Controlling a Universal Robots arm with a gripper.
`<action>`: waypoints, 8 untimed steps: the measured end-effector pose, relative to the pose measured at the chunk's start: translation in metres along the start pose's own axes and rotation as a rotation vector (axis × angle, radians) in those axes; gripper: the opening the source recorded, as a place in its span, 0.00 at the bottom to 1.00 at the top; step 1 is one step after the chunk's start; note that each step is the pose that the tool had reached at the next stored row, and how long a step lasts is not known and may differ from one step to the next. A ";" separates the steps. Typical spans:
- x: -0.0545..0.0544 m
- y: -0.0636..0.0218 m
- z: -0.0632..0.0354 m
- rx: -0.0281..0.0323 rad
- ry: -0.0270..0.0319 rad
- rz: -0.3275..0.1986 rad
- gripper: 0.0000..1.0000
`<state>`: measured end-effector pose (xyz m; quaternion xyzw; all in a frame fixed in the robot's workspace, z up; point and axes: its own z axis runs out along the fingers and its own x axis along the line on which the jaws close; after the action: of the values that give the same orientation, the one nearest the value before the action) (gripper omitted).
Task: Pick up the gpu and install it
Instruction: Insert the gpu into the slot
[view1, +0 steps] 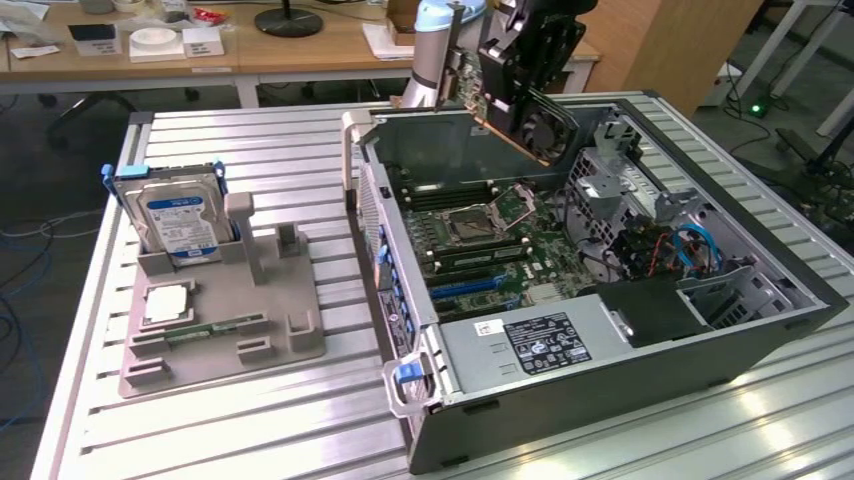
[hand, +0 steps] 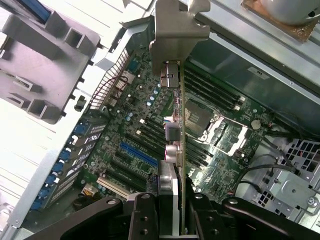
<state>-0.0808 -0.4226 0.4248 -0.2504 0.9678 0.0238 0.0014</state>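
My gripper (view1: 523, 50) hangs over the open computer case (view1: 747, 330) and is shut on the gpu (view1: 531, 108), a dark card with a fan and a copper-coloured edge, held tilted above the back of the case. In the wrist view the gpu (hand: 181, 150) is seen edge-on between my two black fingers (hand: 145, 215), with its pale metal bracket (hand: 175, 25) at the far end. Below it lies the green motherboard (hand: 145, 120) with its blue slots (hand: 137, 155) and the processor socket (hand: 200, 117). The card is above the board and touches no slot.
On the exterior view's left, a grey holder (view1: 227, 320) carries a blue-labelled hard drive (view1: 180, 215), a square chip (view1: 167, 300) and a narrow memory stick (view1: 214, 327). The power supply (view1: 534, 345) fills the case's near corner. Drive bays and blue cables (view1: 694, 250) sit at its right.
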 end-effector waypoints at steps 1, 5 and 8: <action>0.000 0.0000 0.0000 -0.0001 0.0002 -0.005 0.28; 0.000 -0.0001 0.0000 -0.0004 0.0015 -0.032 0.28; 0.000 -0.0001 0.0000 -0.0007 0.0024 -0.052 0.28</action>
<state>-0.0808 -0.4227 0.4248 -0.2755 0.9610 0.0238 0.0007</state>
